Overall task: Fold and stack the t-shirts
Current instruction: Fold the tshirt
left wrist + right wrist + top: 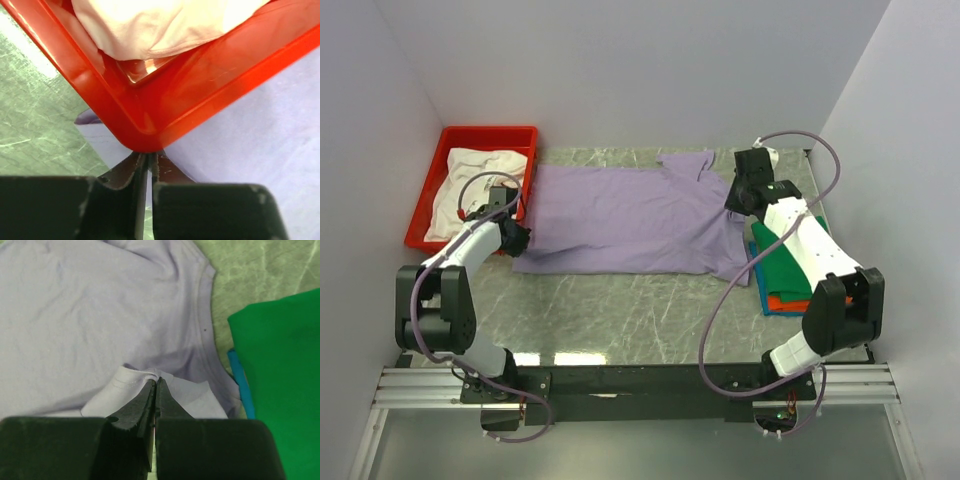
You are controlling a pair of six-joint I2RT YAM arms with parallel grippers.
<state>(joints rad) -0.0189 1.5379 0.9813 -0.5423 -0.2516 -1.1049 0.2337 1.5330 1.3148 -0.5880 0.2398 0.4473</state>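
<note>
Desk (620, 310): green-grey marble. Lavender t-shirt (620, 215) spread flat across the middle. Red tray (490, 131) rear left, white t-shirt (470, 185) crumpled inside. Folded stack at right: green t-shirt (782, 264) on top, orange t-shirt (786, 301) and blue t-shirt (241, 380) edges showing beneath. Right claw (156, 382) clamped on a raised fold of lavender cloth. Left claw (149, 157) at the tray corner, fingers nearly together; cannot tell whether cloth is pinched

Lavender t-shirt (620, 220) spread flat — folded green-topped stack (777, 262) beside it.
</note>
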